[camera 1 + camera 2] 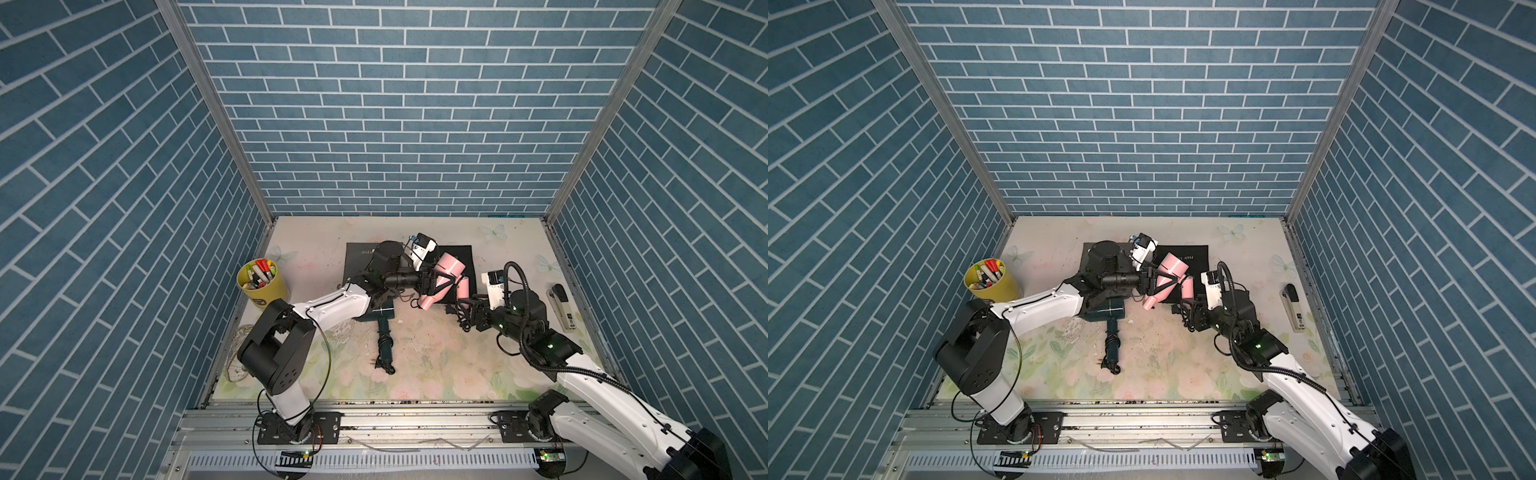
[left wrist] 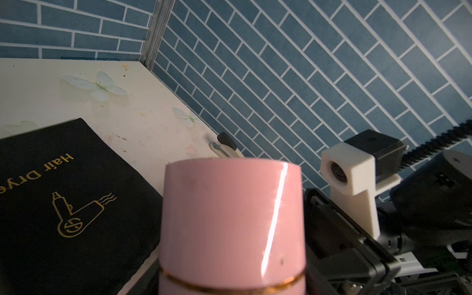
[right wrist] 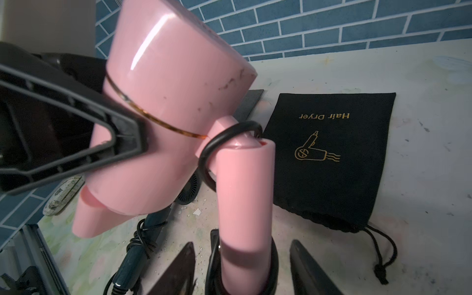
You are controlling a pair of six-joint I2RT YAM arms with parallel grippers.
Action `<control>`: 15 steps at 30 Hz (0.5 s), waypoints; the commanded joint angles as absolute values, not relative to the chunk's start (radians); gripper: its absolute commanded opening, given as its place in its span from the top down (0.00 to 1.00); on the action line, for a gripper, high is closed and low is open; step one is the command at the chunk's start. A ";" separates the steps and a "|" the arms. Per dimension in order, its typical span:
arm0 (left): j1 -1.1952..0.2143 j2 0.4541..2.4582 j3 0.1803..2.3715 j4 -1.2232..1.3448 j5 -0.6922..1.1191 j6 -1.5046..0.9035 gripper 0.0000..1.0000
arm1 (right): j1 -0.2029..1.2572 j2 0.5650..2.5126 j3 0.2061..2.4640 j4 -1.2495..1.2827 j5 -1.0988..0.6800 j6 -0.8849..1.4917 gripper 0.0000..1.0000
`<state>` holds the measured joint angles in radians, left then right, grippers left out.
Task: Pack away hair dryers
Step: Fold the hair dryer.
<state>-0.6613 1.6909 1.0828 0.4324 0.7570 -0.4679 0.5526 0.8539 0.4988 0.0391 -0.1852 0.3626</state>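
The right gripper (image 3: 242, 244) stands open. Its two fingers (image 3: 184, 268) flank the lower end of the handle (image 3: 245, 194) of the pink hair dryer (image 3: 173, 102), with a gap showing on each side. A black cord (image 3: 222, 138) loops around the handle's top, and more cord rings the handle down between the fingers.

Just past the right fingers, the left gripper (image 1: 445, 282) clamps the pink barrel from the side. One of its fingers (image 3: 122, 143) presses flat against the barrel by the thin gold band, and the dryer hangs clear of the table (image 1: 436, 365) with its handle pointing down into the right gripper.

Just beyond the right fingertips, a black pouch (image 3: 332, 158) printed "Hair Dryer" lies flat, its drawstring mouth turned towards them. Back from the left fingers, partly under that arm, the teal hair dryer (image 1: 380, 318) lies on the table with the cord wound around its handle. A grey pouch (image 1: 357, 257) lies beneath the left wrist, mostly hidden.

Well apart from either gripper are a stapler (image 1: 563, 305) by the right wall and a yellow cup (image 1: 266, 291) of markers by the left wall.
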 commanded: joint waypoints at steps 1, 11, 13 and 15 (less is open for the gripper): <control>-0.658 1.653 1.101 0.542 0.817 -0.497 0.93 | 0.540 0.873 0.484 0.096 -0.266 0.385 0.43; -0.658 1.650 1.097 0.585 0.828 -0.513 0.93 | 0.535 0.927 0.472 0.163 -0.309 0.423 0.60; -0.658 1.653 1.096 0.599 0.829 -0.517 0.93 | 0.536 0.930 0.466 0.185 -0.319 0.437 0.63; -0.659 1.656 1.092 0.627 0.825 -0.530 0.93 | 0.535 0.936 0.458 0.219 -0.337 0.463 0.67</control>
<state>-0.6521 1.6909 1.0817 0.4805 0.8024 -0.5011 0.5289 0.9237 0.4759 0.1490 -0.2676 0.3920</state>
